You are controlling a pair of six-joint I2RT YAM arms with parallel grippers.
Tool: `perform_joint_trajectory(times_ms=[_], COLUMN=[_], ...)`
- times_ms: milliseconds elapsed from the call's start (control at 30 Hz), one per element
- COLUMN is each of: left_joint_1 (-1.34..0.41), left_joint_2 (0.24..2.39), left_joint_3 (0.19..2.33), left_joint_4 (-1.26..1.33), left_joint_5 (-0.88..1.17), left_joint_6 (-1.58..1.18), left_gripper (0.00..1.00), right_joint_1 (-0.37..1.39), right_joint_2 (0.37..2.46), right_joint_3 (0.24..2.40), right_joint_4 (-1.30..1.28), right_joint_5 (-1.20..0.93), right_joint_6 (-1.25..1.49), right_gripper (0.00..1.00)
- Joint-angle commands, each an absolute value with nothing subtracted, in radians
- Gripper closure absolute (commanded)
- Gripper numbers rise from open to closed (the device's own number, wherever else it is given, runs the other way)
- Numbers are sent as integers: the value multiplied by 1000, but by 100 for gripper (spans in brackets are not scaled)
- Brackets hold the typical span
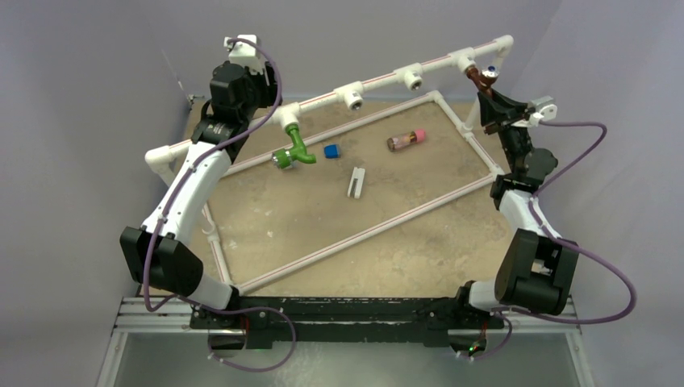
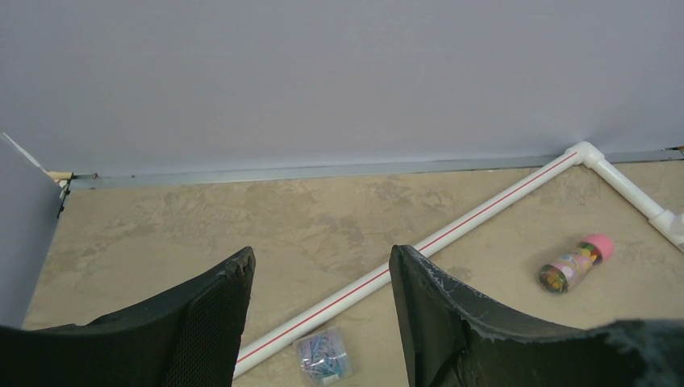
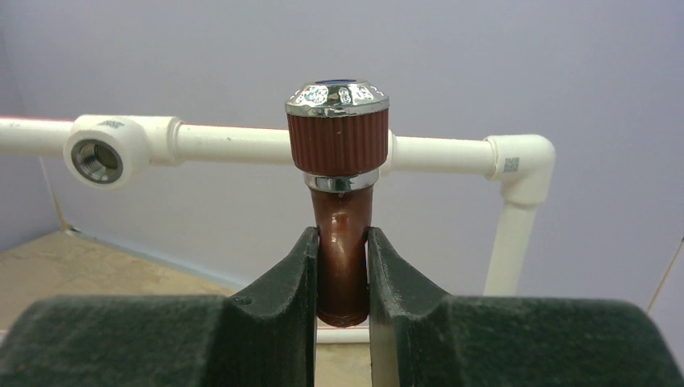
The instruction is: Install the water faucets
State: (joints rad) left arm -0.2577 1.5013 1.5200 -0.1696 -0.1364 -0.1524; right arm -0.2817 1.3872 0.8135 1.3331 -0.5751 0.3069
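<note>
Right gripper (image 3: 343, 254) is clamped narrow on the stem of the reddish-brown faucet (image 3: 337, 133), knob end up, chrome cap on top. Top view puts that at the 1 o'clock corner of the table (image 1: 323, 234), faucet up against the raised pipe rail (image 1: 381, 83). In the right wrist view the knob sits in front of the rail, with an open tee (image 3: 101, 157) at its 9 o'clock and the elbow (image 3: 524, 161) at its 3 o'clock. Can't tell whether it's threaded into a fitting; the knob covers the joint.

Left gripper (image 2: 323, 266) is wide, nothing between the fingers. Top view has that arm up at 11 o'clock, next to the rail. Its camera looks down on the floor pipe (image 2: 452, 234), with a small clip box (image 2: 323, 357) just beside the pipe at 6 o'clock and the pink-capped bottle (image 2: 574, 264) lying at 3 o'clock.

Green faucet (image 1: 292, 151) hangs off the leftmost tee (image 1: 286, 118) on the rail at 11 o'clock, near the left wrist, round end low toward the table. No gripper on it. Clip box is just at its 3 o'clock. White clip (image 1: 356, 181) lies near table centre, apart from both.
</note>
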Motion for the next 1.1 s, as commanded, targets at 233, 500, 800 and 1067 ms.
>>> perform_joint_trajectory(times_ms=[233, 500, 800, 1067], left_joint_1=[-250, -250, -250, -250], left_joint_2=[1493, 1488, 1483, 1483], left_joint_3=[1489, 1489, 1493, 1491], left_joint_4=[-195, -198, -202, -203], left_joint_5=[-114, -112, -110, -107], left_joint_6=[-133, -135, -140, -145], left_gripper=[39, 39, 39, 39], right_joint_1=[-275, -275, -273, -243], right_joint_2=[1365, 1329, 1300, 1297], right_joint_3=[874, 876, 829, 776], right_joint_4=[1219, 1123, 1111, 1136], right_joint_5=[-460, -317, -211, -173], right_joint_6=[615, 750, 951, 1077], right_gripper=[100, 100, 100, 100])
